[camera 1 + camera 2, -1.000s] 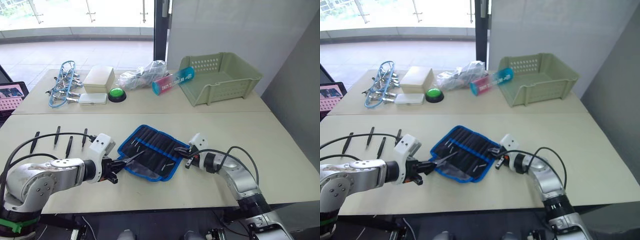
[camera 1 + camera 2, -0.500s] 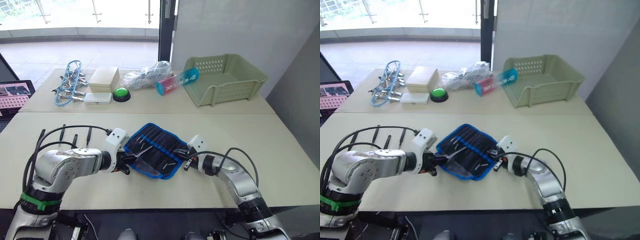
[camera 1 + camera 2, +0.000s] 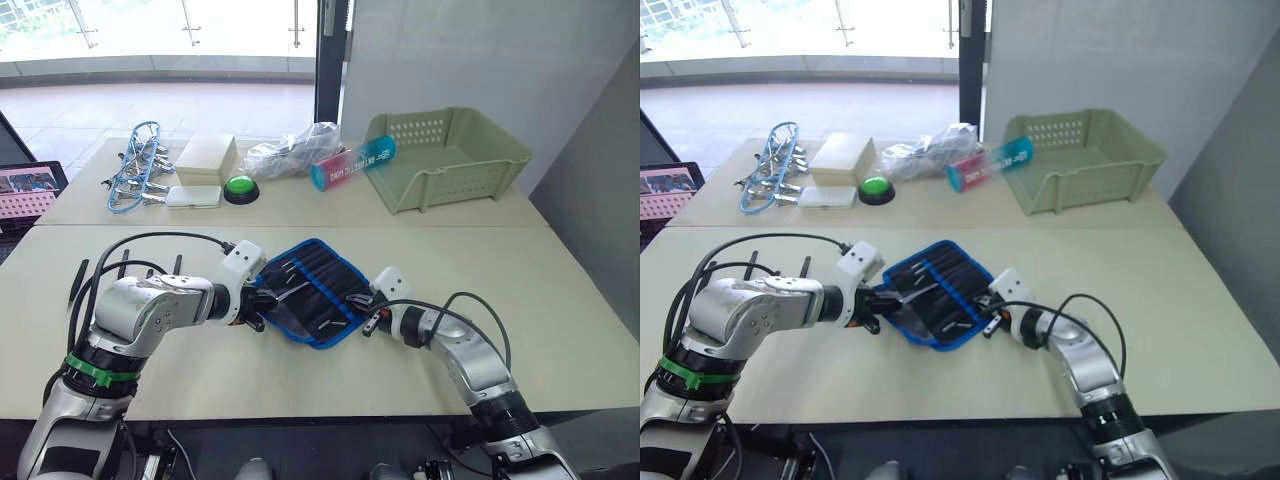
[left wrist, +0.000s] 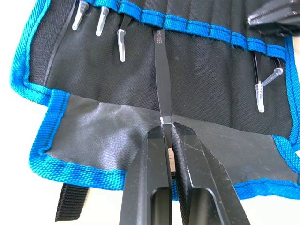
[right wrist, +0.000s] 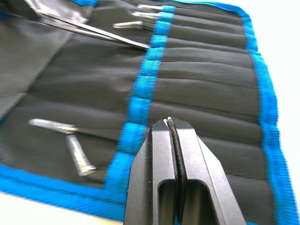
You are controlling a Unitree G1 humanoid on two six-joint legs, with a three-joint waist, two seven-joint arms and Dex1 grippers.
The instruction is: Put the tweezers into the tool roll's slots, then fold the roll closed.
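Observation:
The tool roll (image 3: 318,287) lies open on the near table, black with blue edging. My left gripper (image 4: 167,125) is at its left flap, shut on a slim black pair of tweezers (image 4: 160,75) whose far end meets a slot (image 4: 165,35) at the blue band. Other slots (image 5: 206,79) hold several capped tweezers (image 4: 121,43). My right gripper (image 5: 169,122) is shut on the roll's fabric at its right edge. Four loose tweezers (image 3: 78,281) lie on the table to the left.
On the far table stand a green basket (image 3: 446,156), a blue-pink tube (image 3: 352,163), a plastic bag (image 3: 290,150), a green button (image 3: 237,188), a white box (image 3: 206,157) and a blue clip bundle (image 3: 134,176). A tablet (image 3: 27,185) sits at the far left.
The camera has shifted. My left gripper has carried its tweezers forward and closer to the roll, up to the slot row. The right gripper stays on the roll's right edge.

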